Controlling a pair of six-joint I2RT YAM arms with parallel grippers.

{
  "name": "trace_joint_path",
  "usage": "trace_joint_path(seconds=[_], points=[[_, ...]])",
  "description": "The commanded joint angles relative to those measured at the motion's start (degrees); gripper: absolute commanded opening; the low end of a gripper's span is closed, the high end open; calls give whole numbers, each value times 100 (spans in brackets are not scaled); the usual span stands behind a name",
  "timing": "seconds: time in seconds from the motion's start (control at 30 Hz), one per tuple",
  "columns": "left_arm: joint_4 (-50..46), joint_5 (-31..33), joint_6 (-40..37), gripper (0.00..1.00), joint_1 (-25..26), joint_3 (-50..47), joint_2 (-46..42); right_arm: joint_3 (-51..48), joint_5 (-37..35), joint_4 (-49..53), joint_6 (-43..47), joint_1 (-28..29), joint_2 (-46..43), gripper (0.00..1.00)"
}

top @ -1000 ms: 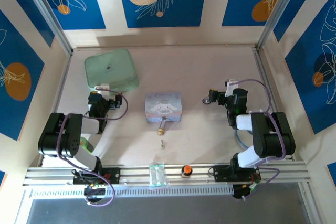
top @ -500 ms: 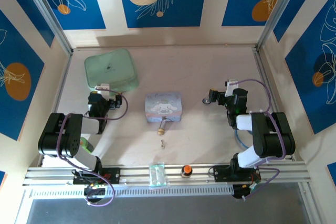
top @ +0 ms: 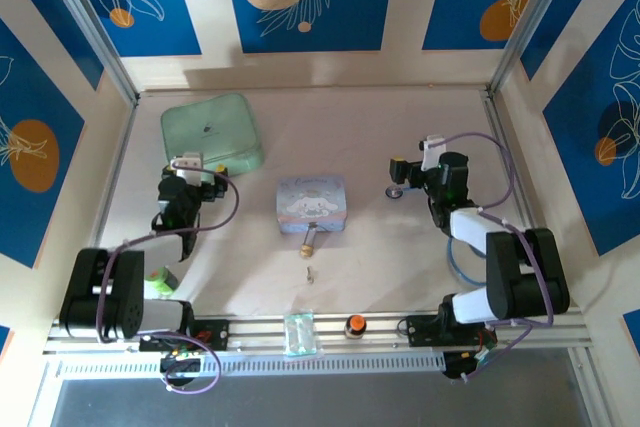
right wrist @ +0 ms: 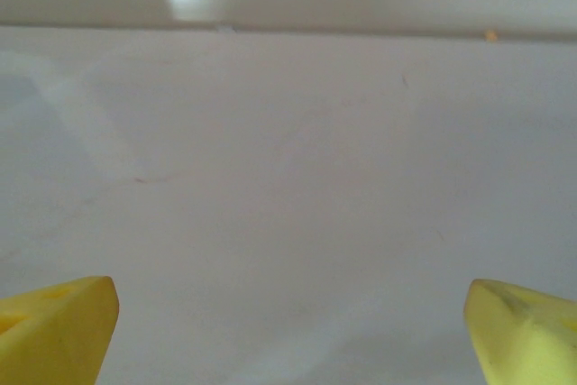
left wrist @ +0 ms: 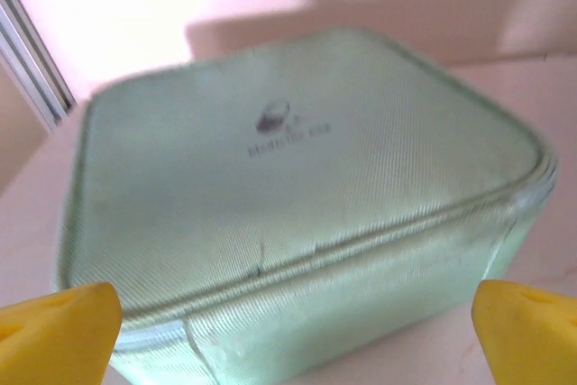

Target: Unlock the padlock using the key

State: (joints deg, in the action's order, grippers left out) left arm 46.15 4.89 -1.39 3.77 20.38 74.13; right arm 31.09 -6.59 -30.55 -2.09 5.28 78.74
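The tiny brass padlock [top: 307,246] lies on the table just in front of the pale blue cartoon box [top: 312,204], its thin shackle pointing at the box. The slim silvery key [top: 309,273] lies loose a little nearer, apart from the lock. My left gripper [top: 190,169] [left wrist: 293,340] is open at the near edge of a green zip case [top: 210,132] [left wrist: 297,196], far left of the lock. My right gripper [top: 397,177] [right wrist: 288,335] is open over bare table, right of the box. Yellow fingertips [left wrist: 59,331] [right wrist: 54,326] sit wide apart with nothing between them.
An orange-and-black round knob [top: 354,325] and a clear packet [top: 298,332] rest on the front rail. Aluminium posts and walls close in the table on the left, right and back. Bare table [right wrist: 297,178] spreads ahead of the right gripper.
Both arms have lifted and reached farther from their bases. The left gripper has moved toward the green case; the right gripper has shifted slightly left and away. Padlock and key have not moved.
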Motion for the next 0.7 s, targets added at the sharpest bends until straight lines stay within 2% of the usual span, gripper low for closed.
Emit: trace_joint_path(seconds=[0.0, 0.1, 0.17, 0.23, 0.3, 0.37, 0.43, 0.5, 0.63, 0.67], points=[[-497, 4, 302, 99, -1, 1, -516, 225, -202, 899, 235, 268, -345, 99], [-890, -395, 621, 99, 60, 153, -883, 394, -252, 1501, 255, 515, -734, 99], [-1003, -858, 1181, 99, 62, 196, -1127, 578, -62, 2070, 146, 620, -1041, 99], [-725, -1567, 1840, 99, 62, 91, -1317, 634, 167, 2413, -522, 590, -1406, 99], [-151, -2088, 2474, 99, 62, -154, -1434, 650, 1074, 2648, -1361, 309, -1753, 99], [411, -2149, 3144, 99, 54, -485, -1456, 614, 1773, 2808, -1977, 69, -2044, 99], [635, -2545, 3456, 99, 36, -561, -1431, 600, 2149, 3087, -2106, 54, -2322, 99], [-124, -2945, 3584, 99, 77, -338, -1623, 679, 2151, 3675, -2002, 268, -2600, 99], [-1658, -2647, 3454, 99, 382, -253, -2452, 832, 1730, 4791, -2127, 977, -2854, 98], [-2301, -2633, 3338, 99, 458, -120, -2623, 833, 1645, 5014, -2214, 1228, -2857, 96]])
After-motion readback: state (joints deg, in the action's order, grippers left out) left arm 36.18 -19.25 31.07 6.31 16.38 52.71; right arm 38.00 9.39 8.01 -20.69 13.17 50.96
